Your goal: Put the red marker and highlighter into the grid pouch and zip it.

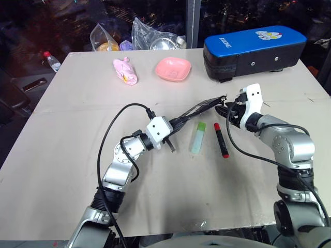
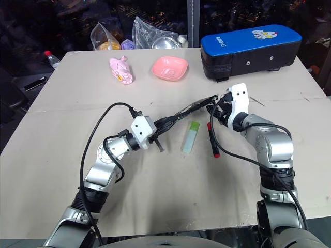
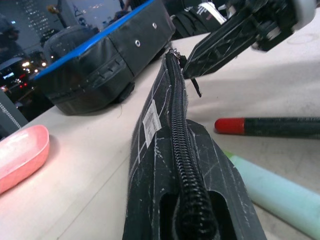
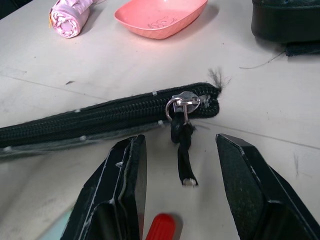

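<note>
Table (image 1: pixel 62 155) of pale board, seen from above the robot's two arms. At nine o'clock from the centre, the left gripper (image 1: pixel 172 135) is clamped tight on one end of the grid pouch (image 1: pixel 199 109), holding it edge-up, lifted at this end. The pouch stretches toward one o'clock, its zipper (image 3: pixel 177 125) running along the top edge and looking closed along its whole visible length. At the far end hangs the zipper pull (image 4: pixel 183 145), a short black cord on a metal ring. The right gripper (image 4: pixel 179 195) sits there with its two fingers apart, one on each side of the cord, not yet gripping it.

At five o'clock from the pouch, both lying loose on the table, are the highlighter (image 1: pixel 197 137) and, just right of it, the red marker (image 1: pixel 221 139).

Risks, as I judge them: the thin cord could slip out as the fingers close. Pulling the zipper could drag the pouch from the left grip. A low-swinging pouch could knock the pens away.
</note>
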